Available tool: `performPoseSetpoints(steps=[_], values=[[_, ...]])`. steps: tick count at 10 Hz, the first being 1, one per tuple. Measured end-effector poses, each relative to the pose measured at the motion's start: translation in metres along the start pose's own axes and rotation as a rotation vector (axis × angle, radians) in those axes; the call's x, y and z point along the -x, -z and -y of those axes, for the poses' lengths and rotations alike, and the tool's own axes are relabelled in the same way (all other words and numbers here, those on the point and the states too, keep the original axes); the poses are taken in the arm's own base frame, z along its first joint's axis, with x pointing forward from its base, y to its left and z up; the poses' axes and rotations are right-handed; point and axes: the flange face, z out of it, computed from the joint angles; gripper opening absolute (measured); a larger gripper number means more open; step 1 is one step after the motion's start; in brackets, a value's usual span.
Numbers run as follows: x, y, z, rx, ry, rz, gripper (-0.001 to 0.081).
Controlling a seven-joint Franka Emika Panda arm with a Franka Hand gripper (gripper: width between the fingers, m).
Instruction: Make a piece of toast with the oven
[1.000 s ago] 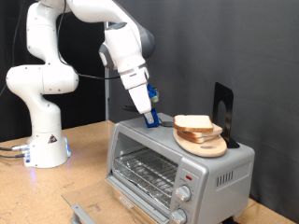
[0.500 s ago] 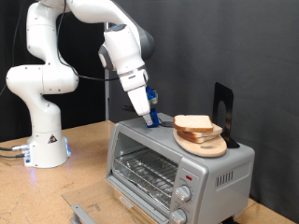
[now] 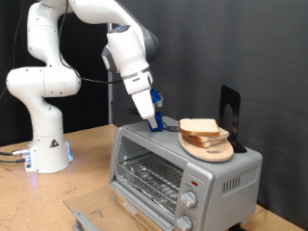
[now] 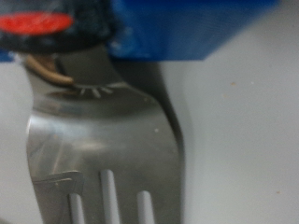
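Note:
Slices of bread lie stacked on a round light-wood board point(image 3: 210, 149) on top of the silver oven point(image 3: 226, 178). The oven's door point(image 3: 94, 214) hangs open and the wire rack point(image 3: 149, 177) shows inside. My gripper point(image 3: 154, 119) points down at the oven's top, just to the exterior view's left of the board. It is closing on a metal slotted spatula point(image 4: 103, 140), whose blade fills the wrist view under a blue part point(image 4: 196, 28). The spatula's tip is near the board's edge.
A black upright stand point(image 3: 229, 114) is on the oven's top behind the board. The knobs point(image 3: 188, 201) run down the oven's front at the exterior view's right. The robot's base point(image 3: 46, 149) stands on the wooden table at the left.

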Motion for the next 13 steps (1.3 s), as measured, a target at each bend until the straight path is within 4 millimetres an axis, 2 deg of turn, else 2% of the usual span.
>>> performPoseSetpoints(steps=[2,7,12,13], values=[[0.000,0.000,0.000,0.000,-0.001,0.000,0.0314],[0.000,0.005,0.004,-0.024,-0.033,0.035,0.0314],[-0.012,0.066,0.005,-0.107,-0.060,0.080,0.0315],[-0.011,0.064,0.005,-0.104,-0.060,0.081,0.0315]])
